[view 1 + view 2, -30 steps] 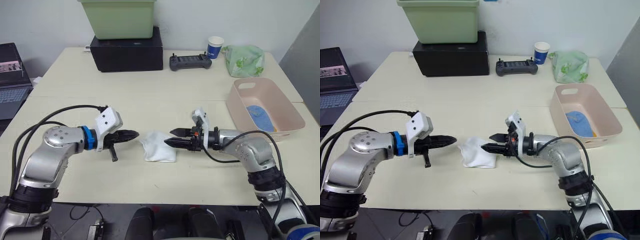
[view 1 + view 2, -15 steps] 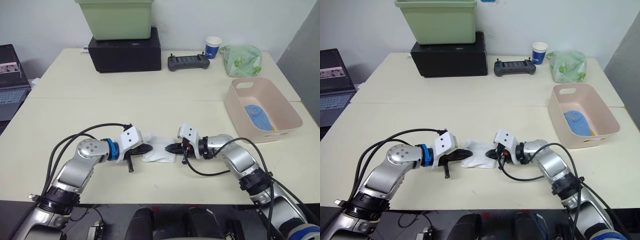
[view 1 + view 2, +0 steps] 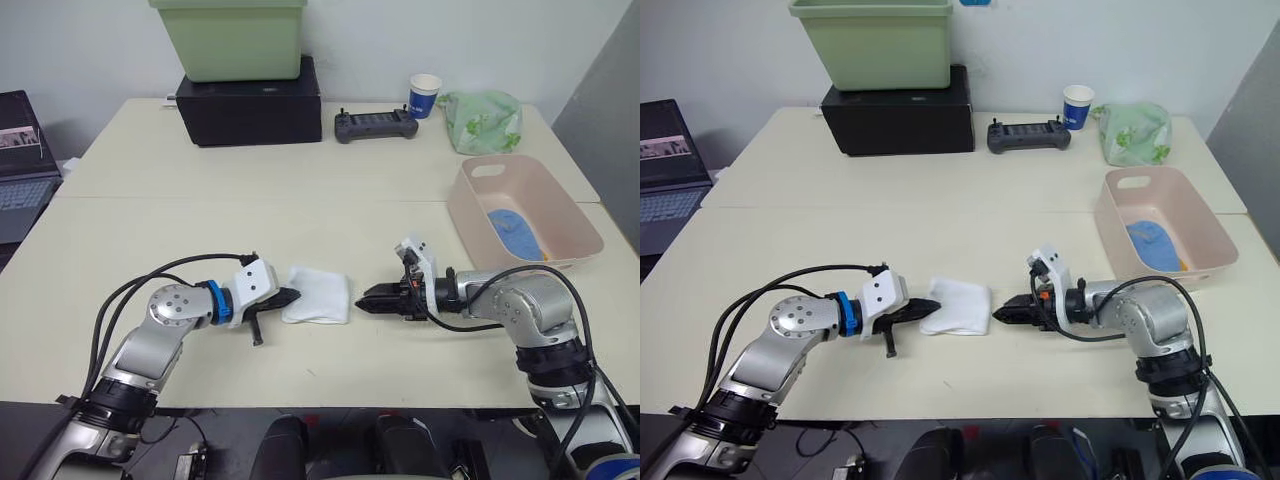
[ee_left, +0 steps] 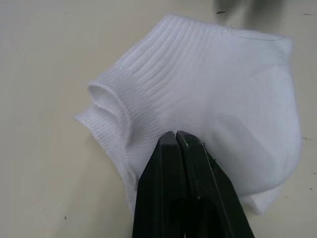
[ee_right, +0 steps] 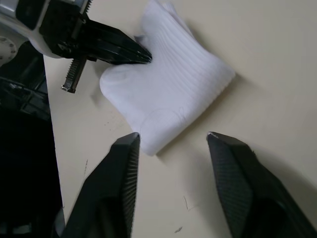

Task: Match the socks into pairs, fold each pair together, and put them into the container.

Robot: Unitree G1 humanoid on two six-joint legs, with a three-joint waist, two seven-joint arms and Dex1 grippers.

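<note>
I see the folded white socks (image 3: 318, 296) lying flat on the table (image 3: 330, 215), near its front edge, between my two grippers. My left gripper (image 3: 290, 295) has its fingers pressed together with the tips on the left edge of the socks; from the left wrist view the closed tips (image 4: 176, 136) rest on top of the ribbed fabric (image 4: 208, 94), and I cannot tell whether any cloth is pinched between them. My right gripper (image 5: 173, 136) sits just off the right side of the socks, not touching them, with its fingers about half open; the right wrist view shows the socks ahead of the gap and the left gripper's tip on their far corner.

The pink tub (image 3: 560, 195) stands at the right side of the table, well apart from the socks. A light blue pair (image 3: 516, 232) lies on its floor, with a bit of orange at its near edge.

At the back of the table I see a green bin (image 3: 228, 38) on top of a black box (image 3: 250, 100), a black controller (image 3: 376, 124), a blue paper cup (image 3: 425, 95) and a leaf-print plastic bag. A laptop (image 3: 22, 160) sits off the left side.
</note>
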